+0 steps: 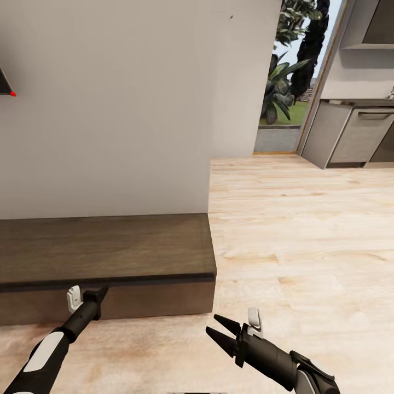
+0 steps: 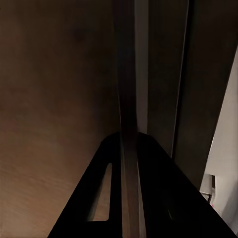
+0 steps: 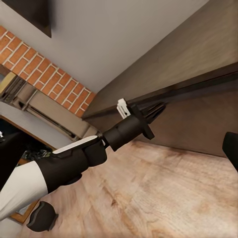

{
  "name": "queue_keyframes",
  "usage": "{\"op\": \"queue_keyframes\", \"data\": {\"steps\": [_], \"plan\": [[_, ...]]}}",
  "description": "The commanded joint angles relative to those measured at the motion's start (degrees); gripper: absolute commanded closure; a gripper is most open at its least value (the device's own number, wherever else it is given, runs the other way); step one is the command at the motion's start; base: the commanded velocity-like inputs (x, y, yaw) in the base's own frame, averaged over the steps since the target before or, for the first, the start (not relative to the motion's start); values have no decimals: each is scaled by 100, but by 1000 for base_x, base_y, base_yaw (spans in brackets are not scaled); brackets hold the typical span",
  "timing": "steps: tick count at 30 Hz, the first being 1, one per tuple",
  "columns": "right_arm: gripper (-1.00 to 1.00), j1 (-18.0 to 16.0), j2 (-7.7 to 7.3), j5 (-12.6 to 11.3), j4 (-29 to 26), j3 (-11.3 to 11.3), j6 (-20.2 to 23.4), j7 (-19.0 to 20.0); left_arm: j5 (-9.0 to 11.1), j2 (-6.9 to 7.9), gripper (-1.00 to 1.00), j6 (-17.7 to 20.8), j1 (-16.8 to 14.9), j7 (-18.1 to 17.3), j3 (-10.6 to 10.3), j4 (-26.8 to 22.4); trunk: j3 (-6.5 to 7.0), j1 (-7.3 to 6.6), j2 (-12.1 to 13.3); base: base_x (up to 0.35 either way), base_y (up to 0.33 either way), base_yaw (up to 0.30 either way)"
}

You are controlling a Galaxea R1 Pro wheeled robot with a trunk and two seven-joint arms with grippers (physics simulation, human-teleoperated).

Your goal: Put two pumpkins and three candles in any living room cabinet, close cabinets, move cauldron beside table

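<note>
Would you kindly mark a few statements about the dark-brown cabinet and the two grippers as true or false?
1. The left gripper is at the front edge of the long dark-brown wood cabinet. True.
2. The right gripper grips an orange pumpkin. False: it is open and empty, over the pale wood floor.
3. A black cauldron stands on the cabinet top. False: the top is bare.
4. A doorway shows green plants outside. True.

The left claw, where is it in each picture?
Head view: left claw low on the left, at the cabinet front's top edge.
Left wrist view: its fingers against the dark wood.
Right wrist view: mid-picture, at the same edge.
Shared landmark: the cabinet.
</note>
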Motion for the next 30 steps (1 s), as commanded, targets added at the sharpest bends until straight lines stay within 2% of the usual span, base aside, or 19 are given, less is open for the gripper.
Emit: {"op": "queue_keyframes", "data": {"steps": [1, 30], "plan": [[-100, -2, -5, -49, 3, 4, 47, -2, -90, -3, 100, 15, -1, 14, 23, 15, -5, 0, -1, 0, 0, 0], [-100, -2, -6, -61, 36, -27, 81, -18, -90, -3, 100, 17, -1, 6, 25, 15, -5, 0, -1, -38, 0, 0]]}}
